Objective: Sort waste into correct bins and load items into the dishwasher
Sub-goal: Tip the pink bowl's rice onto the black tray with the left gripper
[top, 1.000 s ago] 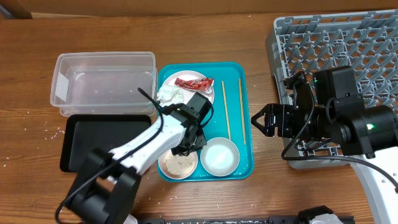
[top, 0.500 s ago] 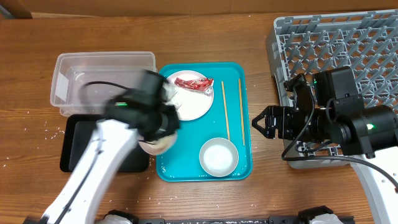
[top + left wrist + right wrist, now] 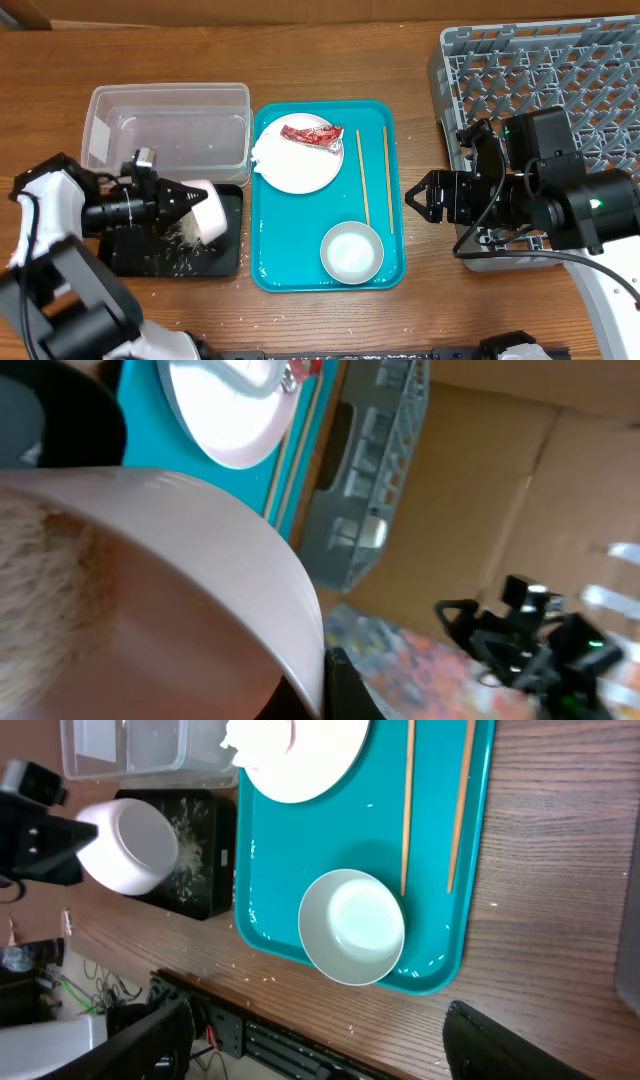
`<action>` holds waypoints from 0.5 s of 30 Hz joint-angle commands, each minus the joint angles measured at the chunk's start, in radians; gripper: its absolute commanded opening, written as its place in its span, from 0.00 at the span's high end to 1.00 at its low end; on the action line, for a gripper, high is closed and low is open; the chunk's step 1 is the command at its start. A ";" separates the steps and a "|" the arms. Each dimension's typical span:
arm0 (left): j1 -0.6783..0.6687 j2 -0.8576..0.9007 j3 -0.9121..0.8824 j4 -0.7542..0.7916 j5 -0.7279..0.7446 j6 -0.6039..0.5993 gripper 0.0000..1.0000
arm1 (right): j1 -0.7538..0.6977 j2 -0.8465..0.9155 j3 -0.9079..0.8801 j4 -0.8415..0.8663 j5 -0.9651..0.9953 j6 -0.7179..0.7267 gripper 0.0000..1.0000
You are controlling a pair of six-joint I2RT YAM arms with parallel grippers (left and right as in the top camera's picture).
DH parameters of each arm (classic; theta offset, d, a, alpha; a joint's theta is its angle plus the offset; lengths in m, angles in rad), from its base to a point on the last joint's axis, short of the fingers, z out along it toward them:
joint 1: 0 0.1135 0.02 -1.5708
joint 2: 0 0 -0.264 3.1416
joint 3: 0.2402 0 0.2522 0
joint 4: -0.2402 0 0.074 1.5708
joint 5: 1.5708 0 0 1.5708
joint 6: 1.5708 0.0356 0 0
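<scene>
A small pale bowl (image 3: 208,211) hangs tipped on its side over the black tray (image 3: 150,262), where rice-like crumbs (image 3: 178,238) lie scattered. The clear tub (image 3: 170,89) sits just behind. On the teal serving tray (image 3: 300,220), a white plate (image 3: 305,172) carries a red wrapper (image 3: 312,133) and a crumpled tissue (image 3: 266,151). Two chopsticks (image 3: 362,180) lie parallel beside it, and a second bowl (image 3: 352,251) stands upright near the front edge. The grey dish rack (image 3: 560,60) stands at far right — well apart.
</scene>
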 commanded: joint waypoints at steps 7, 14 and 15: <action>0.097 0.069 0.000 -0.105 0.137 0.321 0.96 | 0.006 -0.004 0.019 0.000 0.002 0.005 0.18; 0.121 0.074 -0.007 0.010 0.084 0.191 0.96 | 0.006 -0.004 0.019 -0.001 0.002 0.005 0.18; 0.121 0.072 -0.006 -0.127 0.201 0.360 0.96 | 0.006 -0.004 0.019 -0.004 0.002 0.005 0.19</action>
